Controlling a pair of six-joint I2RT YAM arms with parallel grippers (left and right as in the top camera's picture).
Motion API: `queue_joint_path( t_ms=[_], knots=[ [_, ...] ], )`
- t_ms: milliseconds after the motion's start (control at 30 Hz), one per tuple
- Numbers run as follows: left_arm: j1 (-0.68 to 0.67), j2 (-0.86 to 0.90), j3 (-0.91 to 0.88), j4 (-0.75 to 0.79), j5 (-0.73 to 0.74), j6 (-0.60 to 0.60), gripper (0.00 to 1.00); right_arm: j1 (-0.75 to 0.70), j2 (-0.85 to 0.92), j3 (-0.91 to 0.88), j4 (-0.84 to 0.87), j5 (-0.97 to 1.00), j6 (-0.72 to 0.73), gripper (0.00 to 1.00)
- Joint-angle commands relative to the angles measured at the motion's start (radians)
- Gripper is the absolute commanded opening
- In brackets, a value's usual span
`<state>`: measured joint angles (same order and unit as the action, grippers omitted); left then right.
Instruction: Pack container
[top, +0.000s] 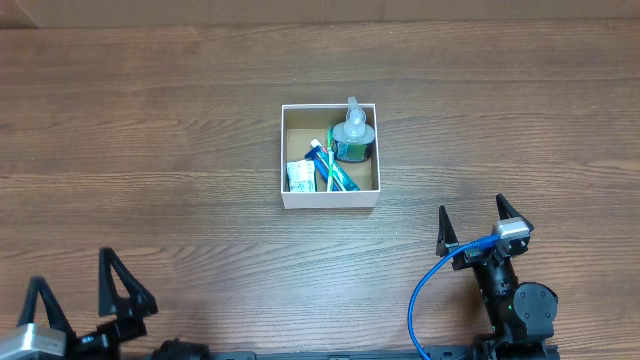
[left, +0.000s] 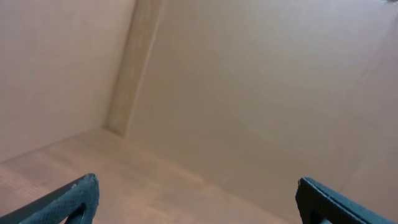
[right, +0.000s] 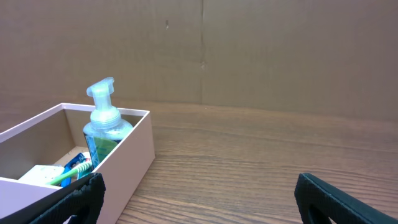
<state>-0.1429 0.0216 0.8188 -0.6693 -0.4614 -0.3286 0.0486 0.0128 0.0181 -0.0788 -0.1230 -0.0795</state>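
Note:
The container (top: 330, 200), a square white-walled box with a tan floor, sits at the table's middle. Inside it stand a clear pump bottle of green-blue soap (top: 352, 130), a green and blue toothbrush (top: 335, 172) and a small white tube or packet (top: 299, 176). In the right wrist view the container (right: 134, 152) is at the left with the pump bottle (right: 102, 124) upright in it. My right gripper (top: 473, 224) is open and empty, below and right of the container. My left gripper (top: 75, 290) is open and empty at the bottom left corner, far from it.
The wood-grain table (top: 150, 130) spreads all round the box. A brown cardboard wall (right: 249, 56) stands behind the table; the left wrist view shows only that wall (left: 249, 93) and a strip of table. A blue cable (top: 425, 295) loops beside the right arm.

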Motion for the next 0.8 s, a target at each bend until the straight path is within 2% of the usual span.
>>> queue_joint_path(
  t_ms=[0, 200, 300, 367, 433, 500, 633, 667, 767],
  knots=[
    [0.033, -0.018, 0.006, -0.12, -0.013, 0.018, 1.0, 0.008, -0.01, -0.01, 0.006, 0.002, -0.007, 1.0],
    [0.038, -0.018, -0.027, -0.344, -0.014, 0.019, 1.0, 0.008, -0.01, -0.01, 0.006, 0.002, -0.007, 1.0],
    [0.038, -0.018, -0.082, -0.343, -0.009, 0.018, 1.0, 0.008, -0.01, -0.01, 0.006, 0.002, -0.007, 1.0],
    [0.038, -0.018, -0.137, -0.283, 0.004, 0.011, 1.0, 0.008, -0.01, -0.01, 0.006, 0.002, -0.007, 1.0],
    [0.038, -0.018, -0.212, -0.148, 0.048, 0.011, 1.0, 0.008, -0.01, -0.01, 0.006, 0.002, -0.007, 1.0],
    [0.038, -0.018, -0.326, 0.105, 0.123, 0.011, 1.0, 0.008, -0.01, -0.01, 0.006, 0.002, -0.007, 1.0],
    [0.038, -0.018, -0.49, 0.491, 0.226, 0.027, 1.0, 0.008, -0.01, -0.01, 0.006, 0.002, -0.007, 1.0],
    [0.038, -0.018, -0.55, 0.631, 0.272, 0.055, 1.0, 0.008, -0.01, -0.01, 0.006, 0.002, -0.007, 1.0],
    [0.038, -0.018, -0.655, 0.855, 0.364, 0.122, 1.0, 0.008, -0.01, -0.01, 0.006, 0.002, -0.007, 1.0]
  ],
)
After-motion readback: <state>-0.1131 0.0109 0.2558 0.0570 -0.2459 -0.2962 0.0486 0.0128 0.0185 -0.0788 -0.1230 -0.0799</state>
